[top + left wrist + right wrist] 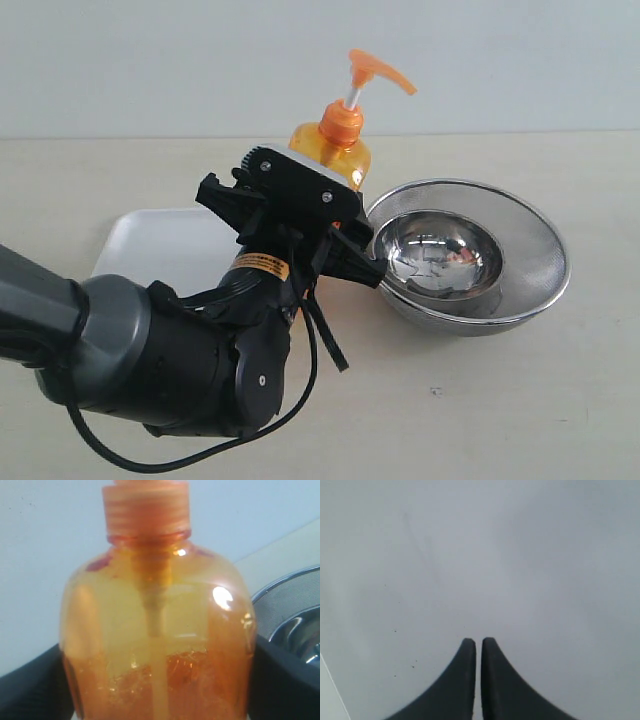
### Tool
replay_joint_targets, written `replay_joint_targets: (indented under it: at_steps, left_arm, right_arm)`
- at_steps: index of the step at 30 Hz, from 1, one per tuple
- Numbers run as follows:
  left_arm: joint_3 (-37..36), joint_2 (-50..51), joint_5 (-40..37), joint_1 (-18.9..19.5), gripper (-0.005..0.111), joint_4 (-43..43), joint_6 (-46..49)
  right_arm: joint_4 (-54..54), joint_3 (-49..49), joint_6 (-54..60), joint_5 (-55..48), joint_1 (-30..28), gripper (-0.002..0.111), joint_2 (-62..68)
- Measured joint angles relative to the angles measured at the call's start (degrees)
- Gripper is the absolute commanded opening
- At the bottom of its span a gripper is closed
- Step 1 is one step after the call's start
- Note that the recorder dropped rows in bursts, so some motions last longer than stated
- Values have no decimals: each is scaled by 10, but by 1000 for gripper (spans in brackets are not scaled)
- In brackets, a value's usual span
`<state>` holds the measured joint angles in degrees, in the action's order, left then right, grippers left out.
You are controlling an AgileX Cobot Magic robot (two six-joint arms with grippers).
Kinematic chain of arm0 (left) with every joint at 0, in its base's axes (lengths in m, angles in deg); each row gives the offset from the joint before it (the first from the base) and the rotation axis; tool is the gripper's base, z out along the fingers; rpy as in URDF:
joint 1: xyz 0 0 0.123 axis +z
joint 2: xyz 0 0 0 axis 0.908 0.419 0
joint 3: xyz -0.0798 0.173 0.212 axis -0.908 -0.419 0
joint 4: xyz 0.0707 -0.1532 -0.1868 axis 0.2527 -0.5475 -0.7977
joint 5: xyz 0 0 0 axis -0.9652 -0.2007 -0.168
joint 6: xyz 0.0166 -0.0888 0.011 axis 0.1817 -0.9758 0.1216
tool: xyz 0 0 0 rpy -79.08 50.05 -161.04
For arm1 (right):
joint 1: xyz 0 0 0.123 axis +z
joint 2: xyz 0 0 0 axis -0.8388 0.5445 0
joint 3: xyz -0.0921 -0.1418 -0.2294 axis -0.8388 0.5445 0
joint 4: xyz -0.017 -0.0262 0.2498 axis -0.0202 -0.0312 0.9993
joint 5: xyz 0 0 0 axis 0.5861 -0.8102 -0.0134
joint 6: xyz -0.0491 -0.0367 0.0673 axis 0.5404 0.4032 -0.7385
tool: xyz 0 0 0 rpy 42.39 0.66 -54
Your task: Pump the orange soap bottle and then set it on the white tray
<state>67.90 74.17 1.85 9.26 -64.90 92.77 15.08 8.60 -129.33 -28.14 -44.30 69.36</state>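
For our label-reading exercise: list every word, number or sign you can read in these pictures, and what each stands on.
None legible.
The yellow sticker on the left arm: print too small to read.
The orange soap bottle: no label in view.

The left arm [150, 360] angled in from the lower left, its left gripper [295, 215] clamped (jaws wide) on the orange soap bottle [335, 145]. The right gripper [478, 647] was closed, empty.

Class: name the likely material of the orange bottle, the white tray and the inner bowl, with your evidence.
The orange soap bottle: glossy translucent plastic, its tube showing through. The white tray: probably matte plastic, uniform and unshiny. The inner bowl: polished metal, likely steel, with mirror reflections.
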Motion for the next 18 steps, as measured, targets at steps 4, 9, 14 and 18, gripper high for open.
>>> replay_joint_targets:
  at_steps: [4, 9, 14, 18]
  left_arm:
    - [0, 0, 0, 0, 5, 0, 0]
    - [0, -1, -5, 0, 5, 7, 12]
    - [0, -1, -9, 0, 5, 12, 21]
    - [0, -1, -9, 0, 5, 12, 21]
  right_arm:
    - [-117, -85, -72, 1, 0, 0, 111]
    - [-591, -204, -442, 49, 0, 0, 348]
    - [-895, -298, -724, 146, 0, 0, 509]
    - [-929, -336, -743, 202, 0, 0, 562]
